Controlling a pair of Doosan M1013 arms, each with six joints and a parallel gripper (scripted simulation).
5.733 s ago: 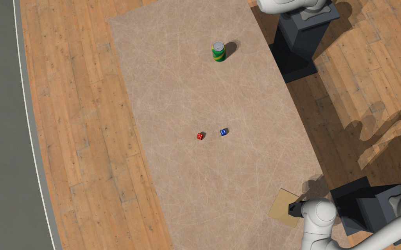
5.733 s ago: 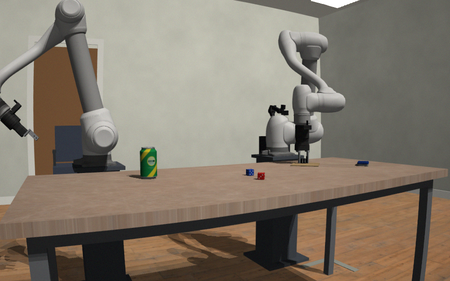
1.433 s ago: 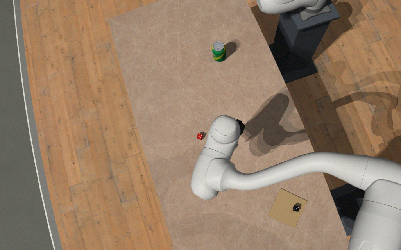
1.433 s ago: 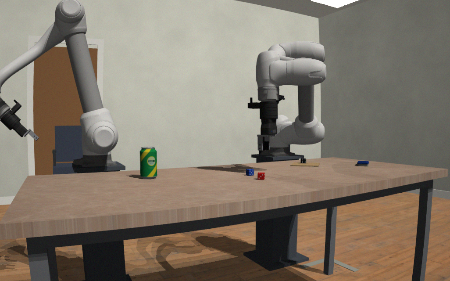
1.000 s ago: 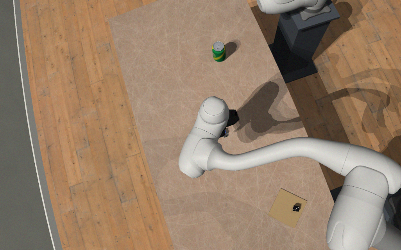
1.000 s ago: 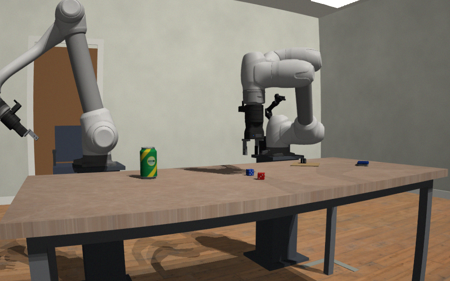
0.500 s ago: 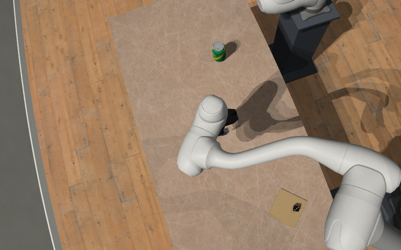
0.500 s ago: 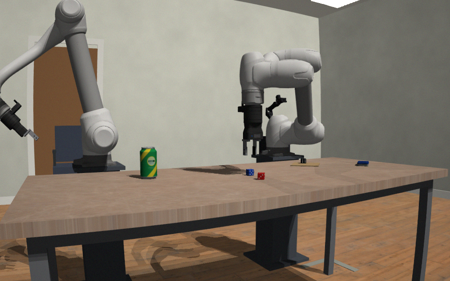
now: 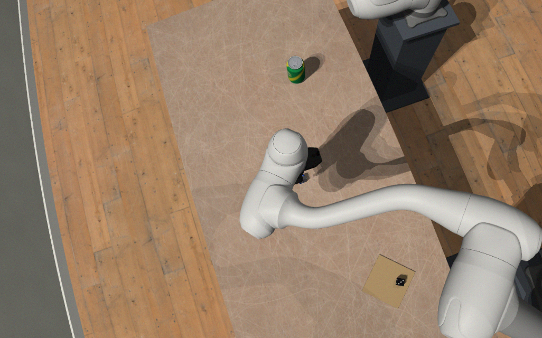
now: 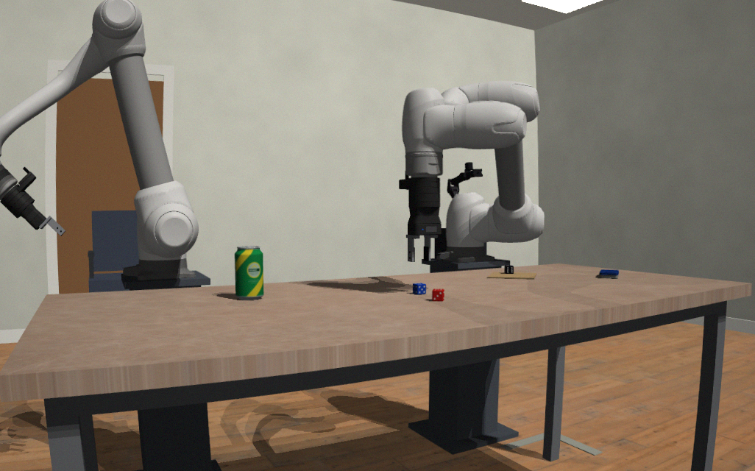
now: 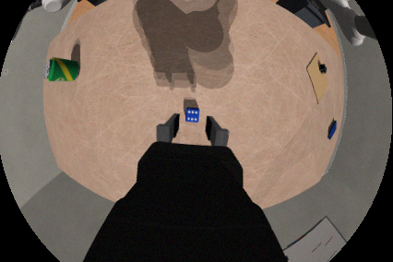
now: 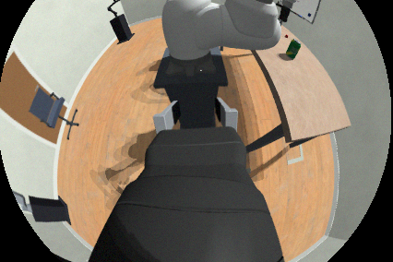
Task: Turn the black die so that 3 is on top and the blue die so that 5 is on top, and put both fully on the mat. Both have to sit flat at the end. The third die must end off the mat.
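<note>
Blue die: you see white pips on blue (image 10: 419,288) (image 11: 192,114).
Red die: at your blue one's four o'clock in the exterior view, white pips on red (image 10: 438,294).
Can: your green one, yellow bands (image 9: 296,72) (image 10: 249,272) (image 11: 63,69) (image 12: 293,49).
Mat: plain tan to you (image 9: 384,281) (image 10: 511,276) (image 11: 316,79).
</note>
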